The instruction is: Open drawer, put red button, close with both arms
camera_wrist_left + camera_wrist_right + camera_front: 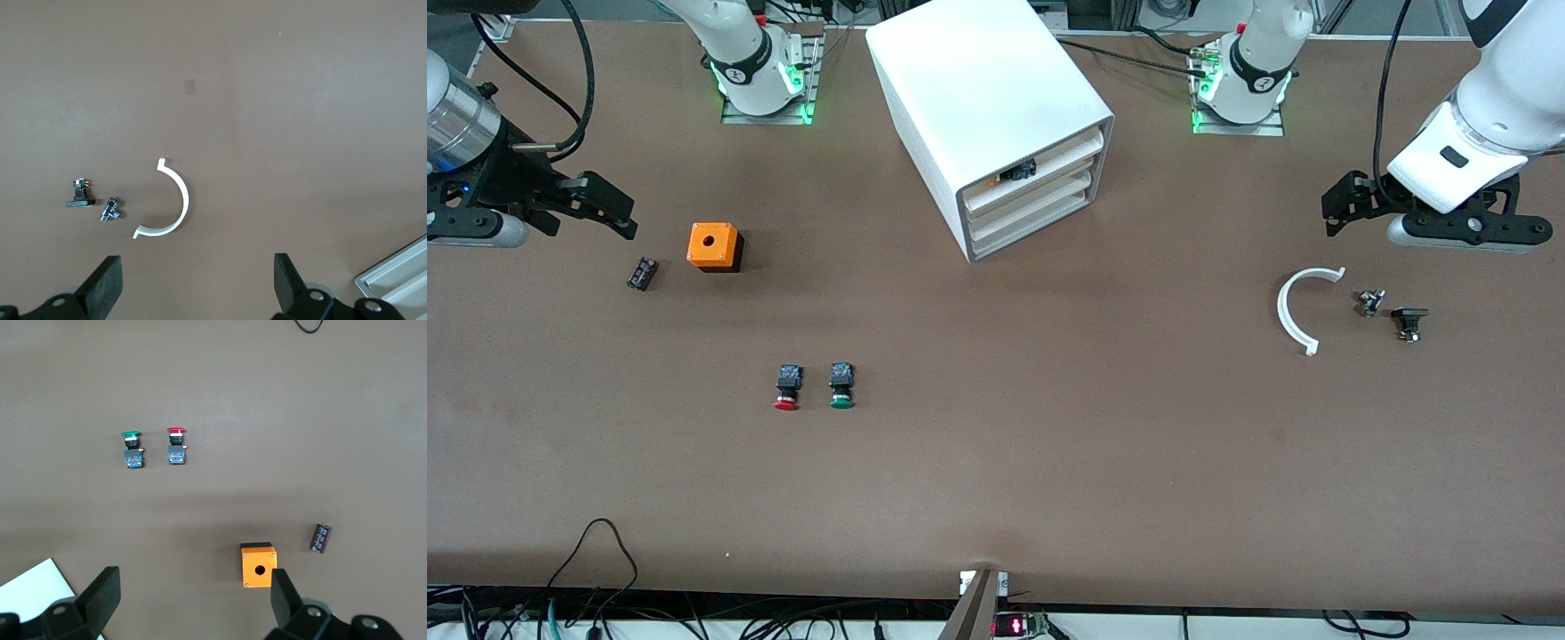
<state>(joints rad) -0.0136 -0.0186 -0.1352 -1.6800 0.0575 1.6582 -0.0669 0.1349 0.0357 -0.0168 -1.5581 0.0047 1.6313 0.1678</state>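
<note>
The red button [786, 388] [176, 445] lies on its side on the brown table, beside a like button with a green cap [841, 386] [133, 449]. Both lie nearer to the front camera than the white cabinet [996, 107]. The cabinet's middle drawer [1033, 203] looks pushed in. My right gripper [609, 209] [193, 600] hangs open and empty over the right arm's end of the table, beside an orange box. My left gripper [1341, 212] [198, 287] hangs open and empty over the left arm's end, above a white arc.
An orange box with a round hole [714, 245] [258, 565] and a small black cylinder [642, 273] [321, 538] lie below the right gripper. A white arc [1294, 311] [175, 200], a small metal part [1370, 302] and a black part [1408, 322] lie below the left gripper. Something dark [1016, 172] pokes from the topmost drawer.
</note>
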